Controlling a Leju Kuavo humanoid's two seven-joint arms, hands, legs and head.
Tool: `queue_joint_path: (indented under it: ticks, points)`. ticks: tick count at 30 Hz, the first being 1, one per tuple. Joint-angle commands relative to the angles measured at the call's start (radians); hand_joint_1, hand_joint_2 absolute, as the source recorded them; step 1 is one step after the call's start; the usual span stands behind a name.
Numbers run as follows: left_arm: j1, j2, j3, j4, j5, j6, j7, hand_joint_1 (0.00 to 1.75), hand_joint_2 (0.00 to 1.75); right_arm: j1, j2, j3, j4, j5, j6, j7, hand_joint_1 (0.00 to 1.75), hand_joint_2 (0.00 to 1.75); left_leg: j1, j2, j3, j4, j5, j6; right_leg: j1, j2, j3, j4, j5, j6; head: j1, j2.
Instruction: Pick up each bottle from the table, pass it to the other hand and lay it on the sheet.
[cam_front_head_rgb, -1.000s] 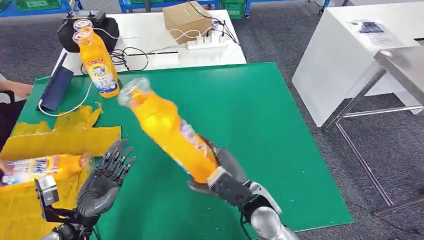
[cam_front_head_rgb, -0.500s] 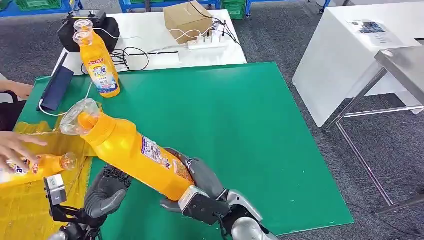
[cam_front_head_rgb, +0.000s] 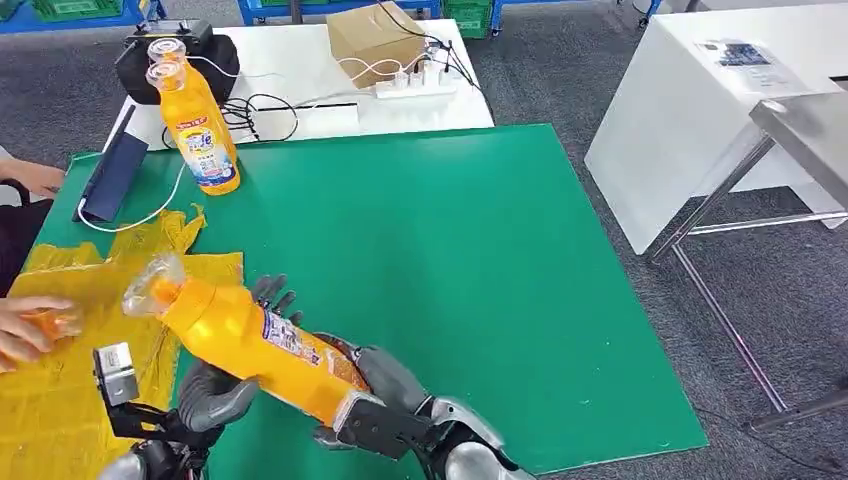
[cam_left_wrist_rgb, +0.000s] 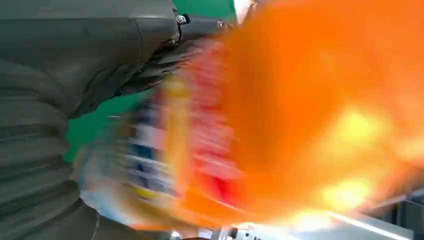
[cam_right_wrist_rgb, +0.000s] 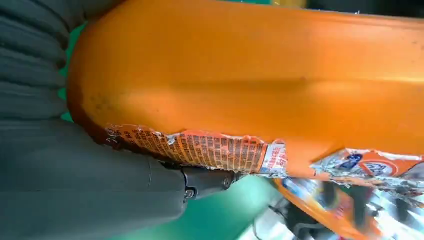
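Observation:
My right hand (cam_front_head_rgb: 385, 400) grips an orange bottle (cam_front_head_rgb: 255, 340) by its base, tilted with its clear cap toward the yellow sheet (cam_front_head_rgb: 60, 420). In the right wrist view the bottle (cam_right_wrist_rgb: 250, 75) lies against the hand (cam_right_wrist_rgb: 75, 185). My left hand (cam_front_head_rgb: 215, 395) sits beneath the bottle's middle, and its fingers (cam_front_head_rgb: 275, 295) stick up spread behind it. The left wrist view has the bottle (cam_left_wrist_rgb: 300, 100) as an orange blur right by the hand (cam_left_wrist_rgb: 75, 75). Two more orange bottles (cam_front_head_rgb: 200, 130) stand at the far left corner of the green mat (cam_front_head_rgb: 450, 230).
At the left edge a person's hand (cam_front_head_rgb: 25, 325) holds an orange bottle over the sheet. A dark tablet (cam_front_head_rgb: 110, 175) with a white cable lies at the mat's far left. A white table (cam_front_head_rgb: 300, 70) behind carries a box, a power strip and cables.
My right hand has swung the bottle down and left, onto my left hand. The person's hand has pulled the bottle on the sheet away toward the left edge.

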Motion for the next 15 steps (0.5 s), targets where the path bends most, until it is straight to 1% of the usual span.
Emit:
queue_joint_path:
  ticks: [1,4,5,9,10,11,12,15]
  points:
    - [-0.036,0.007,-0.030,0.024,-0.014,-0.001,-0.010,0.00,1.75,-0.043,-0.013,0.035,0.114,-0.005,0.010,-0.005,1.75,1.75,-0.002,-0.004,0.003,-0.002,0.001,0.003,-0.002,-0.001,0.002,0.000,-0.001,-0.001,0.000,0.000]
    - [-0.036,0.007,-0.030,0.024,-0.014,-0.001,-0.010,0.00,1.75,-0.043,-0.013,0.035,0.114,-0.005,0.010,-0.005,1.75,1.75,-0.001,-0.003,0.001,-0.001,0.000,0.002,-0.001,-0.001,0.001,0.000,0.000,-0.001,0.000,0.000]
    - [-0.036,0.007,-0.030,0.024,-0.014,-0.001,-0.010,0.00,1.75,-0.043,-0.013,0.035,0.114,-0.005,0.010,-0.005,1.75,1.75,-0.003,-0.004,0.003,-0.002,0.001,0.003,-0.002,-0.002,0.001,0.000,-0.001,-0.001,0.000,0.000]
    - [-0.036,0.007,-0.030,0.024,-0.014,-0.001,-0.010,0.00,1.75,-0.043,-0.013,0.035,0.114,-0.005,0.010,-0.005,1.75,1.75,-0.001,-0.003,0.002,-0.001,0.000,0.002,-0.001,-0.001,0.001,0.000,0.000,-0.001,0.000,0.000]
    - [-0.036,0.007,-0.030,0.024,-0.014,-0.001,-0.010,0.00,1.75,-0.043,-0.013,0.035,0.114,-0.005,0.010,-0.005,1.75,1.75,-0.003,-0.005,0.003,-0.002,0.001,0.004,-0.003,-0.002,0.002,0.000,-0.001,-0.001,0.000,0.000]
    - [-0.036,0.007,-0.030,0.024,-0.014,-0.001,-0.010,0.00,1.75,-0.043,-0.013,0.035,0.114,-0.005,0.010,-0.005,1.75,1.75,-0.001,-0.003,0.001,-0.001,0.000,0.002,-0.001,-0.001,0.001,0.000,0.000,-0.001,0.000,0.000]
    - [-0.040,0.024,-0.049,0.026,-0.041,-0.012,-0.003,0.00,1.75,-0.061,-0.018,0.058,0.116,0.009,0.026,-0.004,1.75,1.75,-0.003,-0.004,0.003,-0.002,0.000,0.003,-0.002,-0.002,0.002,0.000,-0.001,-0.001,0.000,0.000]
    - [-0.043,0.022,-0.057,0.042,-0.053,-0.012,-0.012,0.00,1.75,-0.081,-0.004,0.068,0.123,0.010,0.030,0.005,1.75,1.75,-0.002,-0.002,0.002,-0.001,0.000,0.002,-0.001,0.000,0.001,0.000,0.000,-0.001,0.000,0.000]
